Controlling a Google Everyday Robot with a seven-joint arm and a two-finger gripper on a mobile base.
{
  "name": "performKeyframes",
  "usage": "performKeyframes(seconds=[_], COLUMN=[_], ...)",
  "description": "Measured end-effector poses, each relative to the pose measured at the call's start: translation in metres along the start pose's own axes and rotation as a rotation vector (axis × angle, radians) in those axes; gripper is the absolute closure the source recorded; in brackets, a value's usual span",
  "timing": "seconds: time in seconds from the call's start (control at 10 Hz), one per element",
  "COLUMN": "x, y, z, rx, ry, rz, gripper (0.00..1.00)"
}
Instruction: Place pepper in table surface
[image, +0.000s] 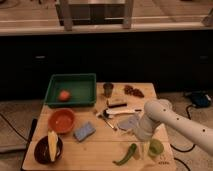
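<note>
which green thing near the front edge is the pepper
The pepper is the slim, curved one lying on the table surface by the gripper; the pale green object beside it is rounder.
</note>
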Motion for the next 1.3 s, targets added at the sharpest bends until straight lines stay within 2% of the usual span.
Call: performKeyframes(seconds=[1.3], x=[0.0000], y=[0.0002], z=[0.0007], rx=[0.000], ry=[-0.001], rz=[0.000], gripper=[0.20])
